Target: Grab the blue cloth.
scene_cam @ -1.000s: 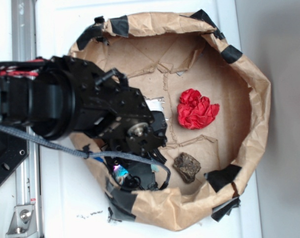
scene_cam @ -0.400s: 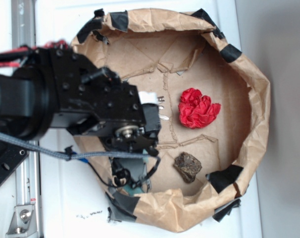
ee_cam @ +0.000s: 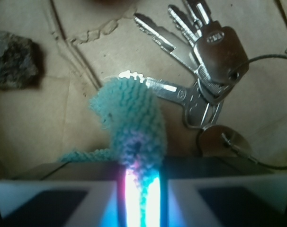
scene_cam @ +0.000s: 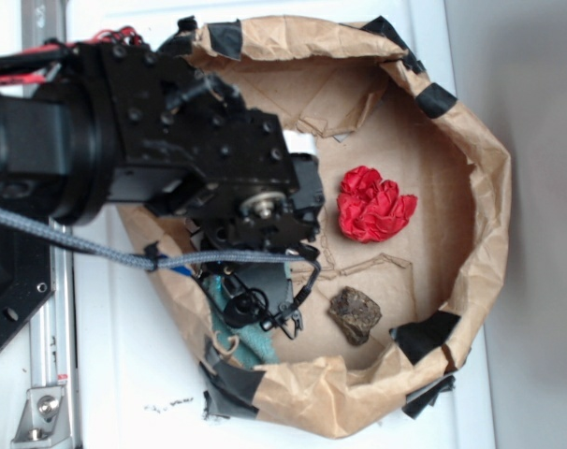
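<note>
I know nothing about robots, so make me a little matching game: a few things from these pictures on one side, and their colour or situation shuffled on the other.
Things:
1. blue cloth
2. keys
3. crumpled wad
4. rough lump

Descriptions:
A. dark brown, by the bag's lower wall
B. pinched in the tool
C. bright red
D. shiny metal, fanned out on the brown paper

Pairs: 1-B, 2-D, 3-C, 4-A

Red paper wad (scene_cam: 374,205), brown lump (scene_cam: 355,314), keys (ee_cam: 200,61), paper-lined basin (scene_cam: 480,187)
</note>
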### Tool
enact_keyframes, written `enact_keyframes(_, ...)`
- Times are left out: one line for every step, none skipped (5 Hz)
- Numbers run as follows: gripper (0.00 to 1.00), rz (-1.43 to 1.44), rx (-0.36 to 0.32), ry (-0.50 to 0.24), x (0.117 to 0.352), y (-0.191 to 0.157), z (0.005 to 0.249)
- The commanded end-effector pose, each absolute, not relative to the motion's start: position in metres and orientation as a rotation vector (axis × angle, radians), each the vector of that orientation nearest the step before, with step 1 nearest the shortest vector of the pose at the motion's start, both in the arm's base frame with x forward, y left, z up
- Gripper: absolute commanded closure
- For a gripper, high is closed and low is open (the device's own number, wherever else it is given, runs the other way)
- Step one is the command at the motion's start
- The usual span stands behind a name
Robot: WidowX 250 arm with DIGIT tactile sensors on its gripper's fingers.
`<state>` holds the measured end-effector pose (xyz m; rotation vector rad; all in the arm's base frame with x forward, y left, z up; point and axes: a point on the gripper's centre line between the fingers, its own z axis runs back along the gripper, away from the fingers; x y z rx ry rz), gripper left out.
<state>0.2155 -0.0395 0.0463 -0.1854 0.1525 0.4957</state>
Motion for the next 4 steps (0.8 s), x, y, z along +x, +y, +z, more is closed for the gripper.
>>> enact_keyframes(1.0, 0.359, 0.081, -0.137, 0.233, -0.013, 0.096)
enact_keyframes(1.0, 0.268, 0.269, -0.264, 0.225, 0.004, 0.143)
enact_keyframes(1.0, 0.244, 0.238, -0.262, 0.23, 0.018, 0.171)
enact_keyframes(1.0, 0.234, 0.156, -0.282, 0.232, 0.031, 0.183)
